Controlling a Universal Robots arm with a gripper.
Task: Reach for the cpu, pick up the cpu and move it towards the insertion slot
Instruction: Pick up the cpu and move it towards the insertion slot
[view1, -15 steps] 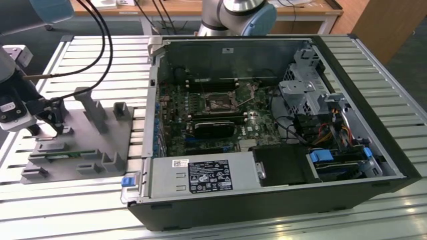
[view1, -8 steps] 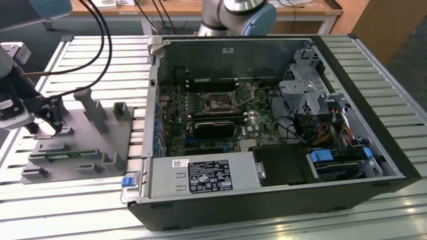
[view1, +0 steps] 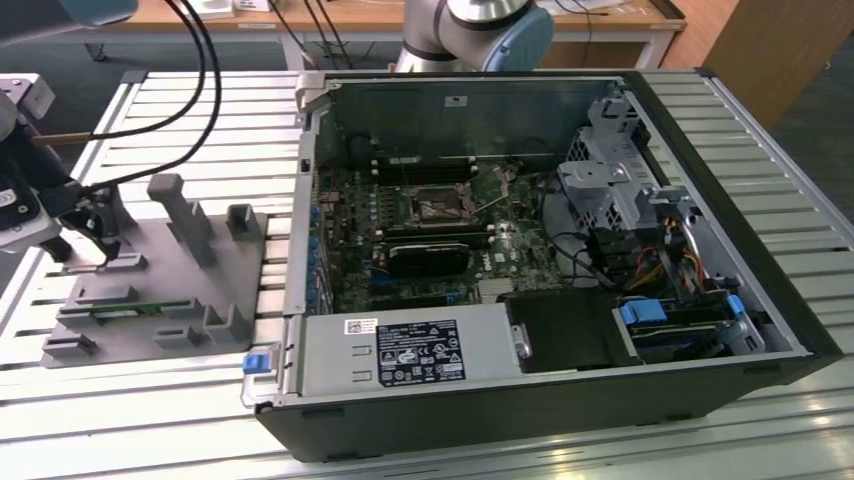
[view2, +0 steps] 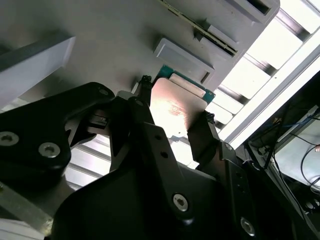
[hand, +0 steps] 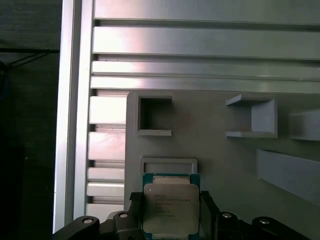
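In both wrist views the cpu (hand: 171, 209) (view2: 176, 102), a small square chip with a silvery top and green edge, sits between my two black fingers. My gripper (hand: 170, 198) (view2: 176, 100) is shut on it, one fingertip pressed against each side. The chip is at the edge of the grey plastic fixture (hand: 215, 160), just by a shallow rectangular recess (hand: 169, 165). In the exterior view my gripper (view1: 87, 240) is at the far corner of the fixture (view1: 174, 290), on the exterior view's left. The insertion slot (view1: 438, 207) lies inside the open computer case, on the green board.
The fixture carries upright posts (view1: 180, 215) and a thin green strip (view1: 127, 310). The case's wall (view1: 310, 200) stands between fixture and board. A black block (view1: 427, 258) sits just below the slot, and a power supply (view1: 400, 350) is near the case front. Cables (view1: 200, 90) hang over the slatted table.
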